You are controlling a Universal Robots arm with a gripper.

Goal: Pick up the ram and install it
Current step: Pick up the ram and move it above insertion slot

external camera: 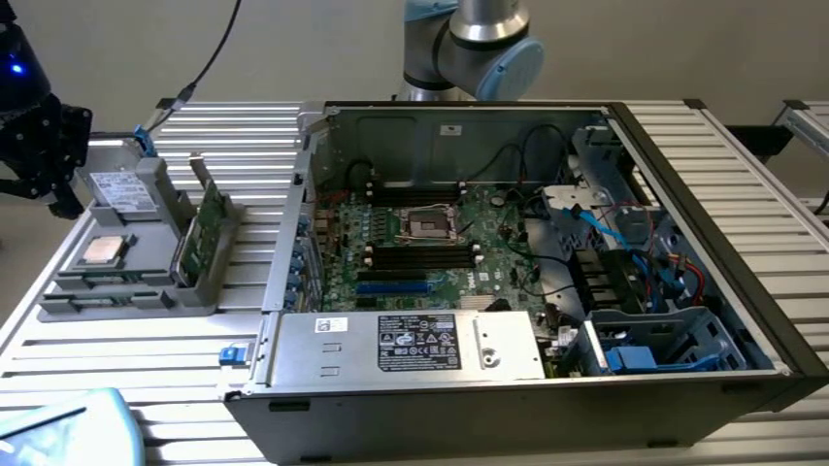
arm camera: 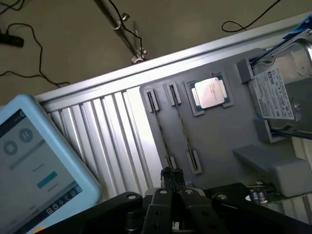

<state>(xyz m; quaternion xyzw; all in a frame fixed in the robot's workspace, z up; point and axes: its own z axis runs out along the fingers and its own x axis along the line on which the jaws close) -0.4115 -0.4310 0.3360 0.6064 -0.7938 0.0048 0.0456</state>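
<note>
I see the open black metal computer case [external camera: 518,427]; at the exterior view's left lies a grey plastic tray [external camera: 62,293]. In the wrist view the thin dark-green ram stick [arm camera: 161,130] stands edgewise in it, near my black gripper [arm camera: 171,176], which is fully closed and empty.

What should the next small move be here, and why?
Probably open the pincer. It is shut and empty, hovering over the gray tray, close to the near end of the slots where the ram stands edge-on, not yet gripped. Shut jaws could not straddle so thin a stick, so opening before any descent seems the sensible step.
</note>
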